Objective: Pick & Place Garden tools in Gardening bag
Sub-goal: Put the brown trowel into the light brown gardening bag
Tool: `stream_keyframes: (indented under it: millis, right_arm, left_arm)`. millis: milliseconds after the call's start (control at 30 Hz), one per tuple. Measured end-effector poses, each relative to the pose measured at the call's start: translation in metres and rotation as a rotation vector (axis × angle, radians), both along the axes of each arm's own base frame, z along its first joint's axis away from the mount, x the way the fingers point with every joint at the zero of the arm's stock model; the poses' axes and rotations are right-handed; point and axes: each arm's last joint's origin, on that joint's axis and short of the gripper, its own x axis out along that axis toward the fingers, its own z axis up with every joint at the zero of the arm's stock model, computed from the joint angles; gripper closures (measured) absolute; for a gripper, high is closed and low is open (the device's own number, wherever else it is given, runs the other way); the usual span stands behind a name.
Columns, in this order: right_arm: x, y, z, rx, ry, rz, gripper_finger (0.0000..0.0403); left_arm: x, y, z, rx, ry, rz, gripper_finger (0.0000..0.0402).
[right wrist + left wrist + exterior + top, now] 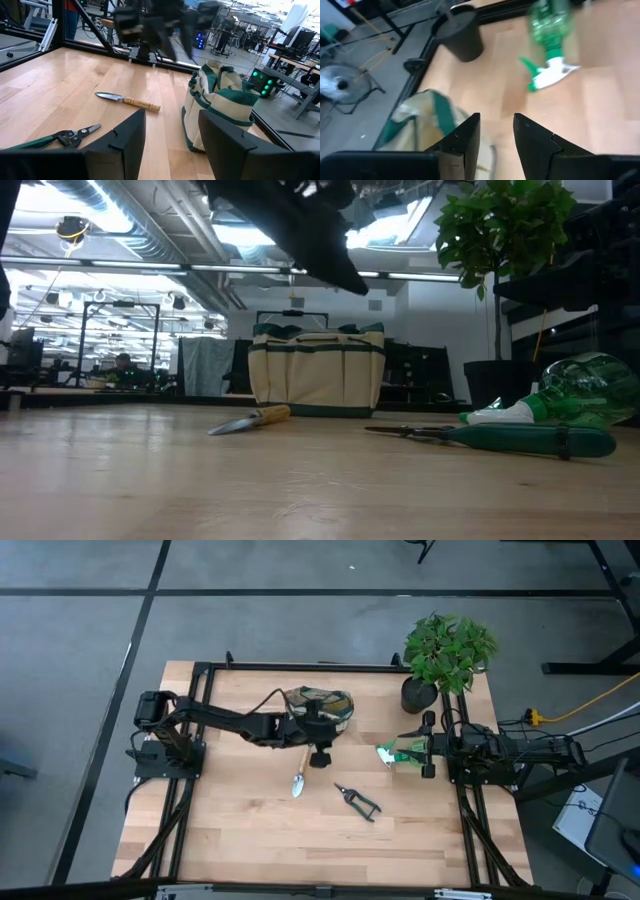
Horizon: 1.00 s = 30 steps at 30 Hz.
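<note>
The cream-and-green gardening bag (318,703) stands upright on the table at the far middle and also shows in the low view (317,370). The wooden-handled trowel (299,774) lies flat just near of it. The green-handled pruning shears (357,800) lie nearer, to the right. The green-and-white spray bottle (397,753) lies on its side right by my right gripper (424,745), which is open; the bottle does not show between its fingers in the right wrist view (170,135). My left gripper (320,750) hovers open and empty above the bag's near side and the trowel. No rake shows.
A potted green plant (447,648) in a black pot (418,694) stands at the far right corner, close behind my right arm. A black frame (300,667) rims the table. Bare wood lies toward the near edge (300,850).
</note>
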Motion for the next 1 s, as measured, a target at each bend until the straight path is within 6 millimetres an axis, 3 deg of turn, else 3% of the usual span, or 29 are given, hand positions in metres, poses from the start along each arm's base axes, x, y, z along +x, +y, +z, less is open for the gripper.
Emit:
stream_keyframes:
  millis: [333,600,833,1000]
  right_arm:
    - [0.0,0.0,0.0,0.0,0.0,0.0,0.0217]
    - [0.0,0.0,0.0,0.0,0.0,0.0,0.0217]
    - [0.0,0.0,0.0,0.0,0.0,0.0,0.0217]
    - [0.0,0.0,0.0,0.0,0.0,0.0,0.0217]
  left_arm:
    - [-0.008,-0.057,-0.008,-0.207,0.007,-0.009,0.029]
    - [-0.024,-0.092,-0.018,-0.467,0.044,0.126,0.0288]
    - [-0.039,-0.108,-0.026,-0.625,0.09,0.296,0.0287]
    - [-0.045,-0.099,-0.033,-0.772,-0.013,0.596,0.0281]
